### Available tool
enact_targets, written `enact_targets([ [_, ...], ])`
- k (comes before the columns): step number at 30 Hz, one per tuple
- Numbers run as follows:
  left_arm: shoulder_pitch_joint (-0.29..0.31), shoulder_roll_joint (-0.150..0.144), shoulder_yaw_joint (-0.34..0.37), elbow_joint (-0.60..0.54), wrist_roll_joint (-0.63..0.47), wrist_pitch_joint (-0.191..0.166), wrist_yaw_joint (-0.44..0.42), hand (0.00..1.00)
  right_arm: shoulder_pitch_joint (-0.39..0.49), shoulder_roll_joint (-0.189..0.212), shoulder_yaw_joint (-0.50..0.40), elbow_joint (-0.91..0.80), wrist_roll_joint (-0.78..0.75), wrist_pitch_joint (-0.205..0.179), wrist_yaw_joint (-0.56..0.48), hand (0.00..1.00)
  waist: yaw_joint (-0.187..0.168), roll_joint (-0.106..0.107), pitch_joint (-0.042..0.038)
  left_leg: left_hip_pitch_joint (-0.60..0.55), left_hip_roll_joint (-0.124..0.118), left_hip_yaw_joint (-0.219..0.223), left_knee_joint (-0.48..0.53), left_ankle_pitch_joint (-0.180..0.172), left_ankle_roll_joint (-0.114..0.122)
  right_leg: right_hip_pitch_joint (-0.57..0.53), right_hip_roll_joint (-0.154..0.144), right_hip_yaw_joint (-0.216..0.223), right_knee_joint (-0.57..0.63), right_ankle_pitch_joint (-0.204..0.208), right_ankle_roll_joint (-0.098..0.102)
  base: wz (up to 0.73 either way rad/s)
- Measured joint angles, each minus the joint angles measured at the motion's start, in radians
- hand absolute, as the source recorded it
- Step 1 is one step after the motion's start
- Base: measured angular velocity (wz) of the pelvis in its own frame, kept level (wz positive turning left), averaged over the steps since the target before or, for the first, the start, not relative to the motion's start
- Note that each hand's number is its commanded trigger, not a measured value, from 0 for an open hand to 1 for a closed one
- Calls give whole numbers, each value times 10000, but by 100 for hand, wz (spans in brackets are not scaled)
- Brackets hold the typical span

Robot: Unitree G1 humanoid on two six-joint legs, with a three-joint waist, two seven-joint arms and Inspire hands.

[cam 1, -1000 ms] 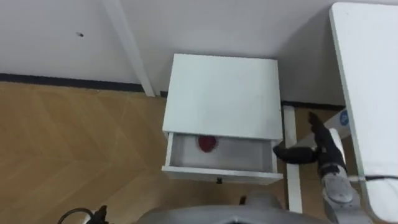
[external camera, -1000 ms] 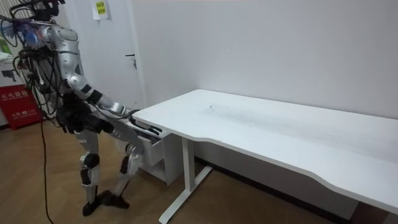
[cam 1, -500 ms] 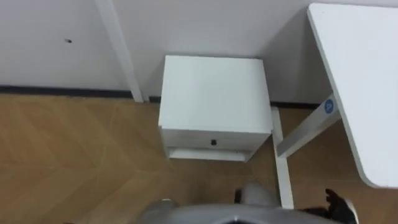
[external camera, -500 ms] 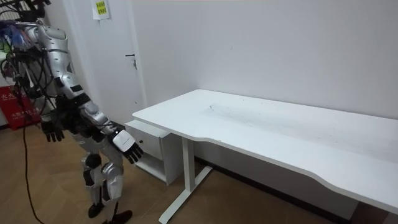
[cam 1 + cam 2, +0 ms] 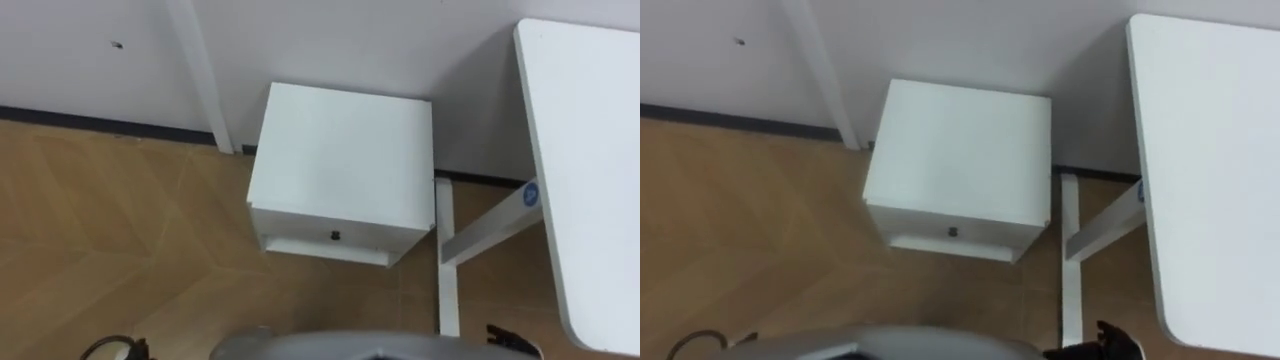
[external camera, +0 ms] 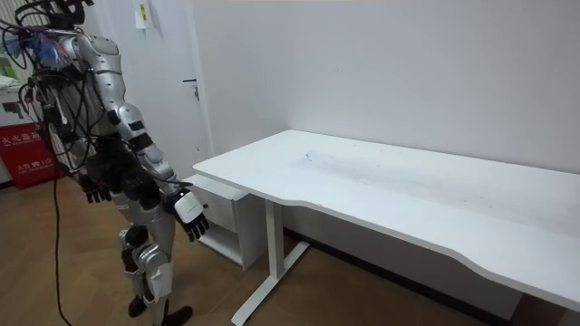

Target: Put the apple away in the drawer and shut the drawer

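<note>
The white bedside cabinet (image 5: 345, 150) stands against the wall, and I stand upright in front of it. Its drawer (image 5: 330, 228) is pushed in flush, with a small dark knob (image 5: 334, 236) on the front, so its inside is hidden. My right hand (image 6: 192, 217) hangs low beside my hip with relaxed fingers and holds nothing; its dark fingertips (image 5: 1115, 345) peek in at the bottom edge, well short of the cabinet. Behind my body on the room view's left, my left hand (image 6: 93, 190) hangs open.
A large white desk (image 5: 590, 150) reaches in on my right, its leg (image 5: 445, 270) and floor bar close beside the cabinet. A white door frame (image 5: 200, 70) runs down the wall left of the cabinet. Wooden floor spreads to the left. A red box (image 6: 27, 154) sits behind me.
The drawer, open a second ago with a red apple in it, is now shut. My right hand has pulled back from beside the cabinet and dropped to my side, and I have straightened up.
</note>
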Motion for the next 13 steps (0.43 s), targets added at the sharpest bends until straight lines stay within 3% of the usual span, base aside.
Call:
enact_targets([
  [4,27,-185,334,238,-2,168,-57,0,-85,3,-129,653,-75,285,161,0,-19,36,0,37,-11,-19,-60,7,-10,15,-1,-14,9,-11,-15,0],
  [11,50,-247,401,323,11,337,-198,0,-86,18,-663,1020,-89,706,289,0,-57,115,14,108,-14,-25,-70,6,-11,78,-10,-96,16,-12,-16,0],
  [13,56,-247,431,373,28,339,-223,0,-89,17,-887,1079,-204,837,299,0,-141,114,59,160,-17,-27,-72,5,-12,127,-12,-123,17,-13,-17,0],
])
